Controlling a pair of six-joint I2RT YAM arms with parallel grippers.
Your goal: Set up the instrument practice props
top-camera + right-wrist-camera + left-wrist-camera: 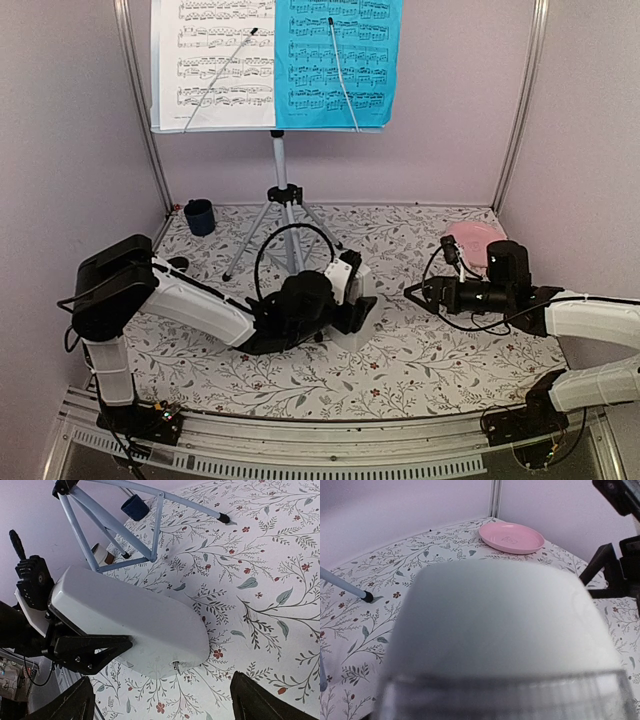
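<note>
Metronome [364, 325] stands on the table [450, 370] before the stand [283, 190], left claw [356, 300] straddling it. From the left wrist it fills our view. From the right wrist we see one left finger [92, 652] touching it, though whether it is clamped we cannot tell; right claw [172, 704] gapes empty.

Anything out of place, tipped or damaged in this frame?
Nothing stands out. White sheet and blue sheet sit side by side on the stand; the plate lies flat and the cup stands upright. The left gripper is at the metronome; its tilt is hard to judge.
</note>
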